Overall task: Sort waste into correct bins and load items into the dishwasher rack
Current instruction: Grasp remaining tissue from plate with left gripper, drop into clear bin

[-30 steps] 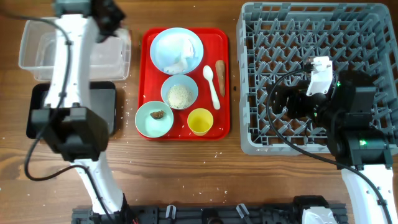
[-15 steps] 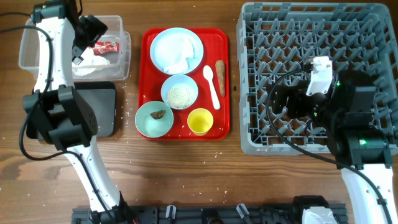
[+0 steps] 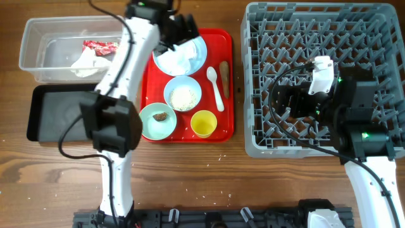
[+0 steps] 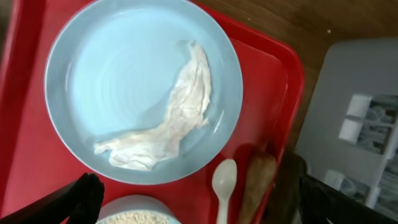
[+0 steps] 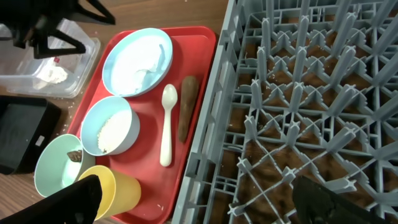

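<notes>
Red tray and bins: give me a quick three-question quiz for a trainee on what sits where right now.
1. True or false: the pale blue plate is bare.
2. The red-and-white wrapper lies in: A) the clear tub; B) the black tray; C) the dishwasher rack.
3. Fill in: the brown lump sits in the ___ bowl.

Key
1. False: a white tissue lies on it.
2. A.
3. The mint-green bowl.
</notes>
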